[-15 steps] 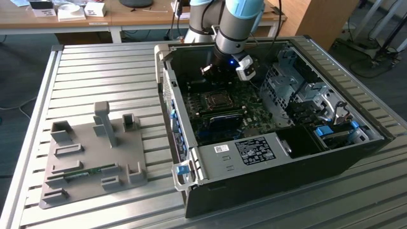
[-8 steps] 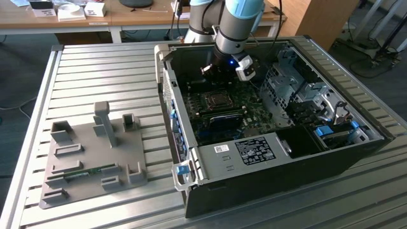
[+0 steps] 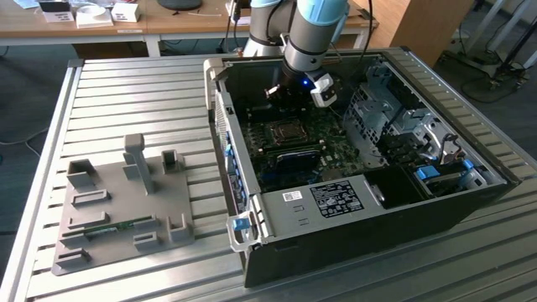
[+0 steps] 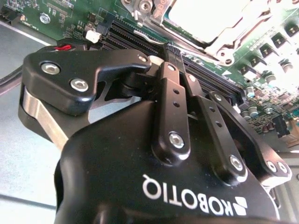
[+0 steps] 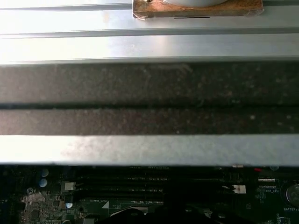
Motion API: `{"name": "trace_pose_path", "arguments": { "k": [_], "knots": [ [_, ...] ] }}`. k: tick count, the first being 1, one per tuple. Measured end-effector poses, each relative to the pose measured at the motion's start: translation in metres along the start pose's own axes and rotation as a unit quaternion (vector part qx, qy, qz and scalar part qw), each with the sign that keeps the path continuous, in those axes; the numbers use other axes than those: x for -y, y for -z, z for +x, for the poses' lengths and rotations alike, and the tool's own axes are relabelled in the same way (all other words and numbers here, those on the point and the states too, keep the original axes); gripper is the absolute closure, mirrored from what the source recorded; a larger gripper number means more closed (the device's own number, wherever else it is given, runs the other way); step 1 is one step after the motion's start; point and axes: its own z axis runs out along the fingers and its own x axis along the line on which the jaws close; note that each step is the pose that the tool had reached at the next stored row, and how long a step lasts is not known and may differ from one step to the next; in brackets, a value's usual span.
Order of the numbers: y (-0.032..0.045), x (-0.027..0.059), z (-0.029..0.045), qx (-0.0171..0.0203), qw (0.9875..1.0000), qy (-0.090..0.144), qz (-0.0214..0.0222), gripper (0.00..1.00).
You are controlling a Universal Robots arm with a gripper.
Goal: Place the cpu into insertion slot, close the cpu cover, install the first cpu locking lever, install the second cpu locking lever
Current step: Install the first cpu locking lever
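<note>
My black pincer (image 4: 162, 59) hangs by the square silvery cpu (image 3: 288, 131) on a green board (image 3: 337, 148); ribbed metal table (image 3: 126, 94). Open? No, shut.

The cpu cover (image 4: 212, 41) just past the tool (image 4: 159, 59) is cut off at the view's edge (the tool's black body hides much of the green board (image 4: 264, 56)).

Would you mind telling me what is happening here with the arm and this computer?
The robot arm is reaching into the open computer case, which lies on the metal table. Its gripper hangs low over the motherboard, close to the processor socket. The cpu sits in the socket with the cpu cover framing it; I cannot tell whether it is locked down.
</note>
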Motion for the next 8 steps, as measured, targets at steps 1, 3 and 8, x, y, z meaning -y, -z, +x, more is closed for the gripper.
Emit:
{"name": "trace_pose_path", "arguments": {
  "k": [1, 3, 8],
  "knots": [
    [0.0, 0.0, 0.0, 0.0, 1.0, 0.0, 0.0, 0.89],
    [0.0, 0.0, 0.0, 0.0, 1.0, 0.0, 0.0, 0.89],
    [0.0, -0.0001, 0.0, 0.0003, 1.0, -0.002, 0.0, 0.89]
  ]
}}
